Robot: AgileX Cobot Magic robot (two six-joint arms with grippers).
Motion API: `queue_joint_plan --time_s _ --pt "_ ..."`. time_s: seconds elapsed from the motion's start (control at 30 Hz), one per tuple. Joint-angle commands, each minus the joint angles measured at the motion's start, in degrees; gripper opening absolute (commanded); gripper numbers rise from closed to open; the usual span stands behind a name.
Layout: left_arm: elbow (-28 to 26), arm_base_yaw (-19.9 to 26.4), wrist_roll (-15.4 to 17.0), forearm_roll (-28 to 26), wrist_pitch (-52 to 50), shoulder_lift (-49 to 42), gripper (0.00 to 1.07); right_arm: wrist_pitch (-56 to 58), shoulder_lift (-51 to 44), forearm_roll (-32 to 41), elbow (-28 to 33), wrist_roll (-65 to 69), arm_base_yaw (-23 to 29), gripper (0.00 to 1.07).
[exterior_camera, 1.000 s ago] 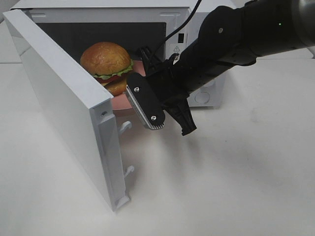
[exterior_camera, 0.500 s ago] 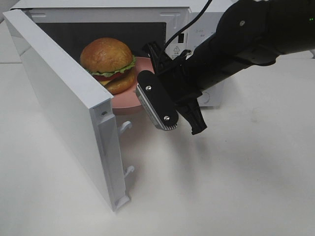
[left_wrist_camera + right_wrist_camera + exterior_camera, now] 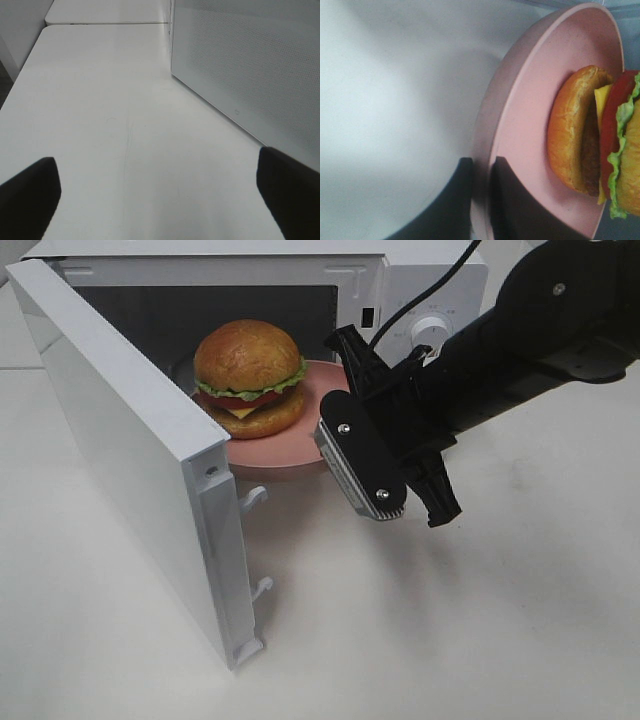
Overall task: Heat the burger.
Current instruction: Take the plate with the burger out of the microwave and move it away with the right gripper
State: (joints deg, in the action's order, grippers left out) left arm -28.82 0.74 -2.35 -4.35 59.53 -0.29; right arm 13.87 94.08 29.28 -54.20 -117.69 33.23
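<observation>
The burger (image 3: 249, 375), with a domed brown bun, lettuce and red-yellow filling, sits on a pink plate (image 3: 275, 452) in the mouth of the open microwave (image 3: 400, 280). My right gripper (image 3: 328, 432) is at the plate's right front rim. In the right wrist view its two dark fingers (image 3: 481, 190) are shut on the rim of the plate (image 3: 530, 100), and the burger (image 3: 590, 145) rests just beyond them. My left gripper (image 3: 160, 200) is open over bare table with nothing between its fingers. It does not show in the exterior high view.
The microwave door (image 3: 140, 460) stands swung out to the left, with its edge toward the front. A control knob (image 3: 432, 330) is on the microwave's right panel. A white perforated panel (image 3: 250, 70) rises beside the left gripper. White table (image 3: 450, 620) lies in front.
My right gripper has moved right and toward the front, keeping its hold on the plate. The plate and burger shifted right with it. The left gripper has not changed.
</observation>
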Motion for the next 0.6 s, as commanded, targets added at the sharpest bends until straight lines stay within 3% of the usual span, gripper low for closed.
queue_joint_plan --time_s 0.03,0.6 --pt "0.2 -0.1 0.0 -0.1 -0.1 -1.0 1.00 -5.6 -4.1 1.1 2.5 -0.9 -0.4 0.00" --pt "0.2 -0.1 0.0 -0.1 -0.1 -1.0 1.00 -9.2 -15.1 2.5 13.6 -0.1 -0.4 0.00"
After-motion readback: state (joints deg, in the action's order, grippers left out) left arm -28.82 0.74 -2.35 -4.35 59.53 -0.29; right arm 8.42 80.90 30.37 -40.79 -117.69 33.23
